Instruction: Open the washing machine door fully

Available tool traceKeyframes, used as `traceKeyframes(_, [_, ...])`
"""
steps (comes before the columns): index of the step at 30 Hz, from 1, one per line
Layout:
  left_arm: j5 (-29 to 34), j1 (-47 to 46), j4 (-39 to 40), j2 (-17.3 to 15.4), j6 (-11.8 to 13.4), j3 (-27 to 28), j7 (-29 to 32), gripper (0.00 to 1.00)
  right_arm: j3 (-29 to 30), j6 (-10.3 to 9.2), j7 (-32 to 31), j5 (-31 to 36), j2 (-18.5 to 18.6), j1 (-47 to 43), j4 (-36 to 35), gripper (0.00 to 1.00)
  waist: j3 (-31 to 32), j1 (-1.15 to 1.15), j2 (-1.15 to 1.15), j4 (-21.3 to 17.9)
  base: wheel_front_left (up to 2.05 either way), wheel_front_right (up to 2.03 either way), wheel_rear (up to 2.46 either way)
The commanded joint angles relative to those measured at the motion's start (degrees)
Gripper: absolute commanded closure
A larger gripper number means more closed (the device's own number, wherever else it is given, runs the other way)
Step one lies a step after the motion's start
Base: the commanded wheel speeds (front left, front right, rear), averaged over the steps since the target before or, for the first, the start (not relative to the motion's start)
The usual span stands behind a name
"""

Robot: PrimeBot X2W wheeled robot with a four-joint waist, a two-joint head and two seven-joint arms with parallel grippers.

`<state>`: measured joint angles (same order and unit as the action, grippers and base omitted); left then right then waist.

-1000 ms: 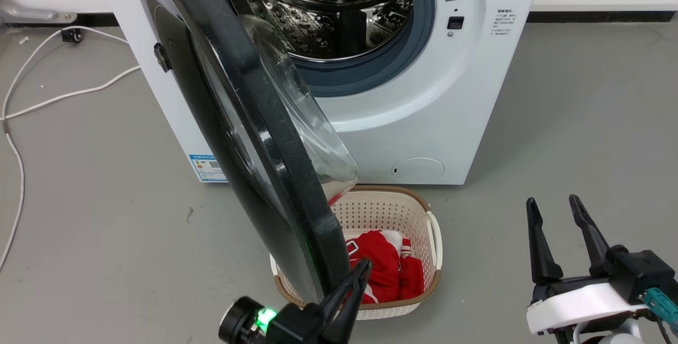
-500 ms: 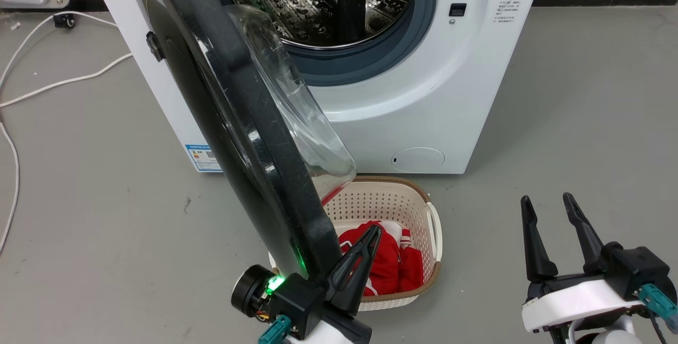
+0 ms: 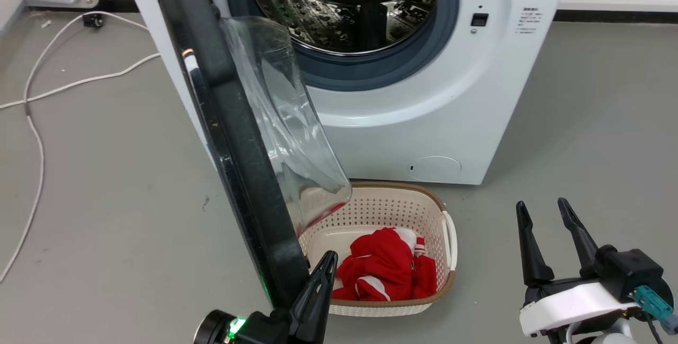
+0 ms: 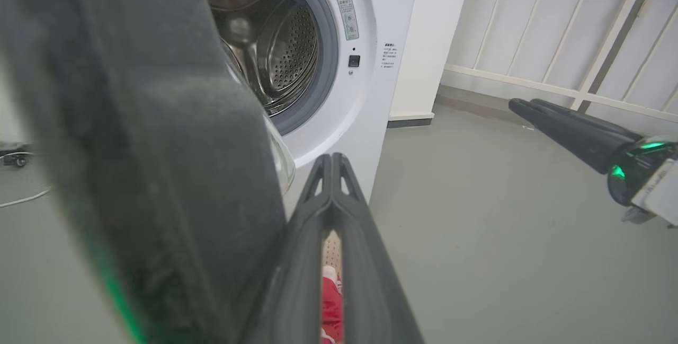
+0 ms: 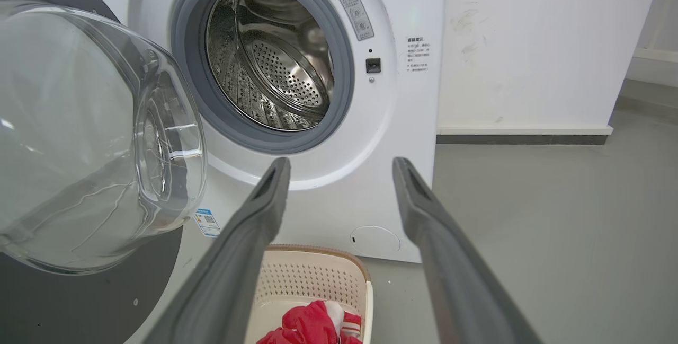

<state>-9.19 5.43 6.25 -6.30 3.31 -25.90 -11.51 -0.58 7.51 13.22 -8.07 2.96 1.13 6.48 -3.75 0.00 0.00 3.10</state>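
Washing machine door [image 3: 238,137]: is being seen almost edge-on in the head view, standing out from the washing machine [image 3: 450,121] at about a right angle, hinged on the robot's left side; not yet swung fully back.
Glass bowl [image 3: 286,121]: is bulging from the door's inner face toward the right, above the basket [image 3: 447,238].
Left claw [image 3: 328,262]: is being held with fingers pressed together, gripping nothing, just beside the door's lower free edge on its inner side; contact looks likely but cannot be confirmed.
Door from left claw: is lying directly to the claw's left, its rim running up and away along the fingers.
Right claw [image 3: 541,206]: is being held with fingers spread, empty, well apart from the door.
Nearer arm: left.
Coming move, as judged: a sideways push to the left is being called for, so that the door is swung on toward the machine's side.
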Motion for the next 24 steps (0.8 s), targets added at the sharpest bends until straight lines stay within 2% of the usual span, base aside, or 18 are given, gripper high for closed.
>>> traceKeyframes(1, [-0.1,0.8,0.3,-0.1,0.6,0.5,0.1,1.0,0.1,-0.04,0.0,0.2,-0.2,-0.4,-0.3,0.0,0.2,0.0,0.0,0.9,0.0,0.0,0.0])
traceKeyframes(15, [-2.3,3.5,1.5,-1.2,5.2,5.8,-0.6,1.0,0.7,-0.04,-1.4,0.7,-0.1,-1.5,-2.7,0.0,0.8,0.0,0.0,10.8,0.0,0.0,0.0])
traceKeyframes(19, [-3.9,3.1,1.1,-2.1,6.3,9.3,-1.2,1.0,0.5,-0.04,-1.8,0.8,-0.1,-1.6,-3.2,0.0,0.6,0.0,0.0,12.9,0.0,0.0,0.0])
traceKeyframes(24, [-7.2,-0.9,-2.5,-4.3,5.8,15.2,-1.9,1.0,0.3,-0.04,-2.8,1.5,-0.1,-0.9,-4.5,0.0,-0.5,0.0,0.0,14.8,0.0,0.0,0.0])
